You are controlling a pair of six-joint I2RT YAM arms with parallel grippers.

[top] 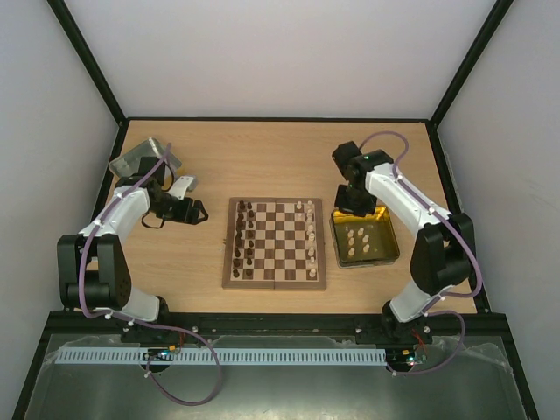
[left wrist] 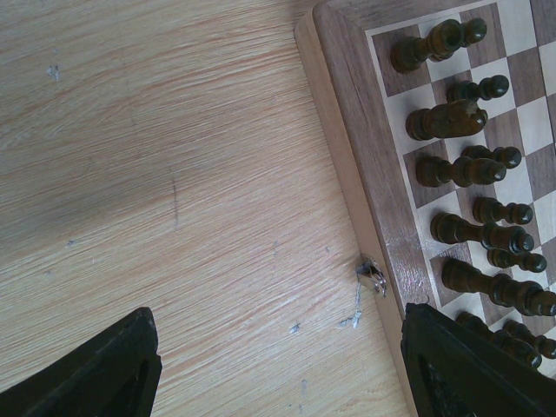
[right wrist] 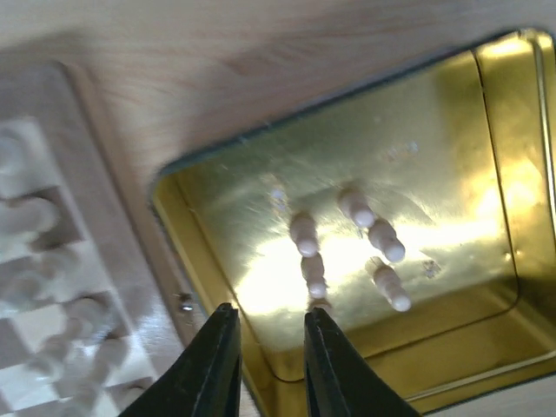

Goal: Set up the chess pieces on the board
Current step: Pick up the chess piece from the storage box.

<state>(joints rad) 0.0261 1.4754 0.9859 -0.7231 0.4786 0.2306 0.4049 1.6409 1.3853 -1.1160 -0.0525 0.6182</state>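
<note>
The chessboard [top: 276,282] lies mid-table. Dark brown pieces [top: 246,236] stand in its left two files, and they show in the left wrist view [left wrist: 447,122] too. Cream pieces [top: 311,234] stand along its right files. Several more cream pieces [top: 359,241] lie in the yellow-sided tray [top: 391,254], and they also show in the right wrist view [right wrist: 304,233]. My left gripper [top: 194,210] is open and empty over bare table beside the board's left border [left wrist: 365,139]. My right gripper [right wrist: 271,317] is open and empty, hovering over the tray's corner [right wrist: 452,347] nearest the board.
A silver tin [top: 140,157] sits at the back left behind the left arm. A small metal latch [left wrist: 373,276] sticks out of the board's left edge. White enclosure walls with black frame bars ring the table.
</note>
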